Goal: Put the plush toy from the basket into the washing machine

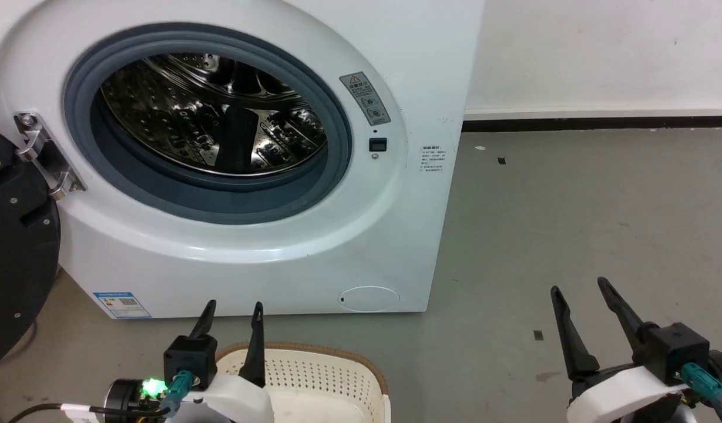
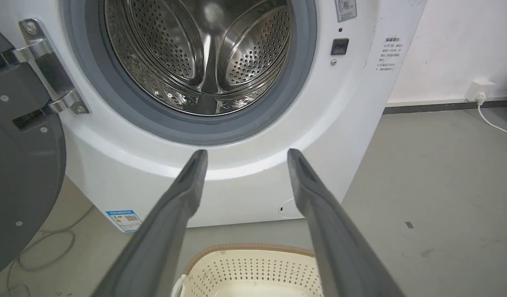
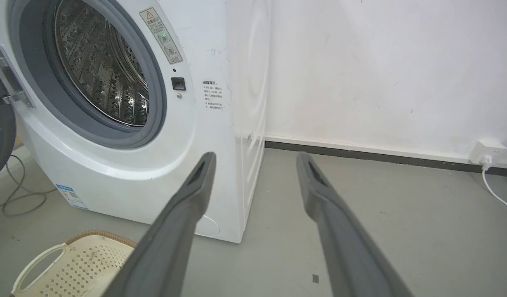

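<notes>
The washing machine (image 1: 249, 258) stands on the grey floor (image 1: 572, 223) with its black round door (image 1: 14, 252) swung wide to the left, leaving the grey gasket (image 1: 220, 200) and the steel drum (image 1: 208, 117) exposed. The basket (image 1: 314, 349) sits on the floor just in front of the machine, at the bottom edge of the head view.

In the head view, the left gripper (image 1: 234, 304) hangs over the basket's left side with its jaws spread and nothing between them. The right gripper (image 1: 578, 285) hangs well off to the right over bare floor, its jaws likewise spread and empty.

The left wrist view looks straight into the drum past the left gripper (image 2: 247, 152), showing the rear wall and paddles, which reflections obscure in the head view. The right wrist view, past the right gripper (image 3: 256, 154), takes the machine at an angle and adds its side panel, the basket's cut-out handle (image 3: 38, 260), a loose cable (image 3: 18, 198) beside the machine, and a wall socket (image 3: 488, 148). Where the plush toy lies cannot be told.
</notes>
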`<state>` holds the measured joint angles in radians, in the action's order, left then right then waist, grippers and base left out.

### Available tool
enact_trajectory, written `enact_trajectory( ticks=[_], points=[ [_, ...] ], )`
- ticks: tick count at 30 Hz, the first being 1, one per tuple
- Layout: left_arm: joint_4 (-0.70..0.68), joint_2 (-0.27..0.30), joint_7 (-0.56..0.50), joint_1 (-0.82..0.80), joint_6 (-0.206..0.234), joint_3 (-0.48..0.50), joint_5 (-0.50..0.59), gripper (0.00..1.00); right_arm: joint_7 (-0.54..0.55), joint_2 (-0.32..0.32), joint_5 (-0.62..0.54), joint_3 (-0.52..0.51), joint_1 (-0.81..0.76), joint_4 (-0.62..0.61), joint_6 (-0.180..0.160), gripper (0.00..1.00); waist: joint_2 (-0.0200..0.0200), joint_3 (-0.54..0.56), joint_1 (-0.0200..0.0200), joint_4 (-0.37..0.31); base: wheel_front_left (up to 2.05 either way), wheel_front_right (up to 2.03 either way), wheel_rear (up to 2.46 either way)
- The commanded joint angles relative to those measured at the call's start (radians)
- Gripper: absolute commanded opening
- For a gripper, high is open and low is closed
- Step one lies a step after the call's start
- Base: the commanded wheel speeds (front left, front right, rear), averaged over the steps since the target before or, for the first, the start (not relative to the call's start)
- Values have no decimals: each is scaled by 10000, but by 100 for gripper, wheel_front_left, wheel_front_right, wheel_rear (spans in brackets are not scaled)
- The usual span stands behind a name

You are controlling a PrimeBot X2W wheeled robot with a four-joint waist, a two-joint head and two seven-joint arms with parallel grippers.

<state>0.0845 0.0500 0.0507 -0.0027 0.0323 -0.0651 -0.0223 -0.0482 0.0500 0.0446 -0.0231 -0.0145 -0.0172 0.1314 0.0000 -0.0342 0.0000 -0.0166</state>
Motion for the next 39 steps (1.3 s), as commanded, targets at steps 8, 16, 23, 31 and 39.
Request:
enact_trajectory(
  ticks=[8, 16, 23, 31, 39],
  points=[
    [780, 2, 256, -446, 105, -316, -190, 100, -290, 1, 201, -6, 94, -215, -2, 100, 0, -361, 0, -159, 0, 0, 0],
    [1769, 12, 416, -916, 139, -509, -303, 100, -457, 1, 325, -16, 256, -383, -3, 100, 0, -845, 0, -358, 0, 0, 0],
    [2797, 86, 544, -1420, 102, -669, -440, 100, -602, 1, 459, -23, 421, -531, -3, 100, 0, -1345, 0, -569, 0, 0, 0],
    [4112, 213, 568, -2035, 23, -879, -605, 100, -768, 1, 614, 4, 640, -649, -4, 100, 0, -1916, 0, -852, 0, 0, 0],
    [5235, 340, 564, -2601, -123, -1095, -756, 100, -914, 1, 779, 24, 801, -767, -4, 100, 0, -2393, 0, -1098, 0, 0, 0]
  ],
)
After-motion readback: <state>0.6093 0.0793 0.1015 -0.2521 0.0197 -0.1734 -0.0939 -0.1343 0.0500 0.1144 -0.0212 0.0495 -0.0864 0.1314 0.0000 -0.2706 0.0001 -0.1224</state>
